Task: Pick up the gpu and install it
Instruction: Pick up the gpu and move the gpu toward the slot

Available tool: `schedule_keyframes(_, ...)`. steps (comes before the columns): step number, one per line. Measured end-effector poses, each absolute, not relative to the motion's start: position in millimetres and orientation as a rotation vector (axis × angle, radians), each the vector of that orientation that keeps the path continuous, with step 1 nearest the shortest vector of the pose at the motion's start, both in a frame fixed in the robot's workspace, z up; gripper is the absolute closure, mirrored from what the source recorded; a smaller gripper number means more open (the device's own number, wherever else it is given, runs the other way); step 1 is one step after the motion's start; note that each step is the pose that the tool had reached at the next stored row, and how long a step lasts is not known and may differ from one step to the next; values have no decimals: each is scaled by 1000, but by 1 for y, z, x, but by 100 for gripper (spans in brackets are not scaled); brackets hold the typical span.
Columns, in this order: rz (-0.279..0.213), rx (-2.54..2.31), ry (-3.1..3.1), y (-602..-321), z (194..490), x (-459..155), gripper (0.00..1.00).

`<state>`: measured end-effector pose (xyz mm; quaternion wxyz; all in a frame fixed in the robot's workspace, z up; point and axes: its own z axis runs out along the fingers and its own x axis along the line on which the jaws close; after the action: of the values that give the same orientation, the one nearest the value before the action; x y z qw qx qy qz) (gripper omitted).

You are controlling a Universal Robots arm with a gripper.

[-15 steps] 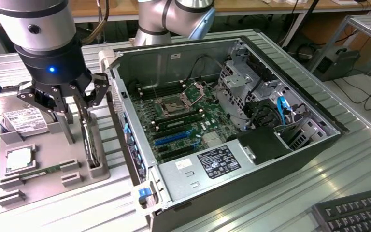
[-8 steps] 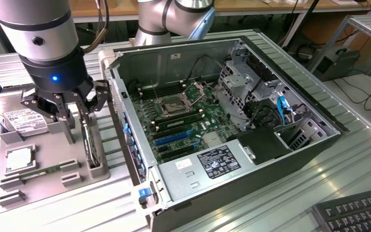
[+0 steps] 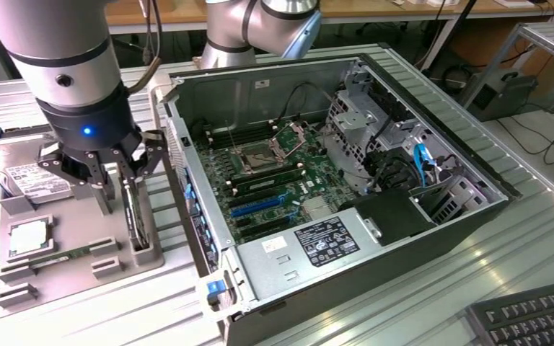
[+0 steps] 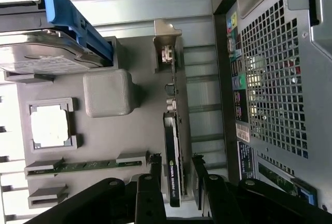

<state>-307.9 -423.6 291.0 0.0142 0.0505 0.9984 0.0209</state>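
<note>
**Jaws astride the gpu, nothing gripped yet**

Thin, flat, dark gpu [image 3: 138, 223] [image 4: 173, 151], with a narrow silvery-tan metal bracket [image 4: 167, 47] at one end. It stands on its long edge in a slot of the grey moulded holder tray [image 3: 113, 263] [image 4: 104, 141]. The tray is just beside the open black-and-silver computer case [image 3: 374, 281] on the ribbed metal table [image 3: 518, 238]. A boxy silver hard drive with white label [image 3: 29, 180] lies in the same tray, apart from the card.

Jaws released and part open. One black finger [image 4: 151, 182] stands off each flat face of the card, toward the end away from the bracket. A gap shows on both sides, so no contact.

Handling, as I judge it:
- **Weight and stiffness:** light and stiff, but fragile, being a circuit board with a black cover and its connector edge down in the slot.
- **Grip surface:** the faces look smooth, so a weak pinch could slip.
- **Best hold:** across the two flat faces near the upper edge, well off the bracket and the connector.
- **In the slot:** seated as it is, it would likely bind if tilted or twisted.
</note>
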Motion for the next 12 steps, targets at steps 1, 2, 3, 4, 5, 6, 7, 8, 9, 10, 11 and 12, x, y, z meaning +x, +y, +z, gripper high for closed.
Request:
schedule_keyframes(1,65,158,3108,-424,289,-308,64)
schedule_keyframes(2,65,158,3108,-424,287,-308,64)
schedule_keyframes(3,65,158,3108,-424,285,-308,64)
schedule_keyframes(4,65,158,3108,-424,283,-308,64)
schedule_keyframes(5,65,158,3108,-424,281,-308,64)
schedule_keyframes(6,65,158,3108,-424,279,-308,64)
schedule_keyframes(7,65,158,3108,-424,276,-308,64)
schedule_keyframes(8,65,157,3108,-424,275,-308,64)
schedule_keyframes(9,65,157,3108,-424,272,-308,64)
schedule_keyframes(10,65,157,3107,-424,271,-308,64)
schedule_keyframes(11,65,157,3107,-424,268,-308,64)
schedule_keyframes(12,65,157,3107,-423,265,-307,64)
